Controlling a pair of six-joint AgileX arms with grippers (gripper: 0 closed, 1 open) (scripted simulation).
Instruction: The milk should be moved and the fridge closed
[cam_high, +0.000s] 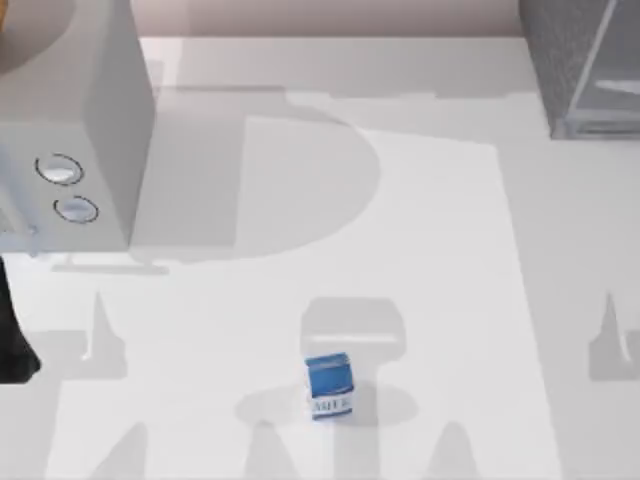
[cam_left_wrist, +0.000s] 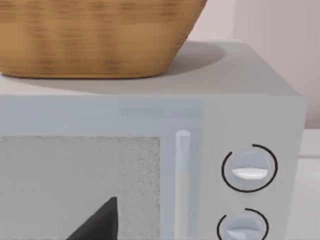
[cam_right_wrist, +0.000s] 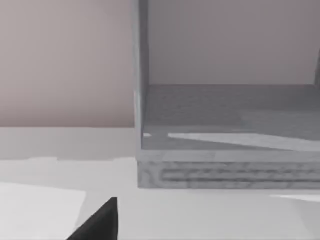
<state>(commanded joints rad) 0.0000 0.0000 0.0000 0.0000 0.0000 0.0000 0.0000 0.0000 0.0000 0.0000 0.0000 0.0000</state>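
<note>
The milk (cam_high: 328, 386), a small carton with a blue top and a white lower band, stands upright on the table near the front middle, with nothing touching it. The fridge (cam_high: 580, 65) stands at the back right corner, a dark grey speckled cabinet. The right wrist view looks into the fridge's open interior (cam_right_wrist: 225, 112), which holds nothing. A dark part of my right gripper (cam_right_wrist: 97, 225) shows low in that view, well short of the fridge. A dark part of my left gripper (cam_left_wrist: 97, 225) faces the pale box at the left. Both grippers are far from the milk.
A pale grey box with two round dials (cam_high: 70, 130) stands at the back left, and a woven basket (cam_left_wrist: 95, 35) rests on top of it. A dark piece of my left arm (cam_high: 12, 335) sits at the table's left edge. White tabletop (cam_high: 420, 280) stretches between milk and fridge.
</note>
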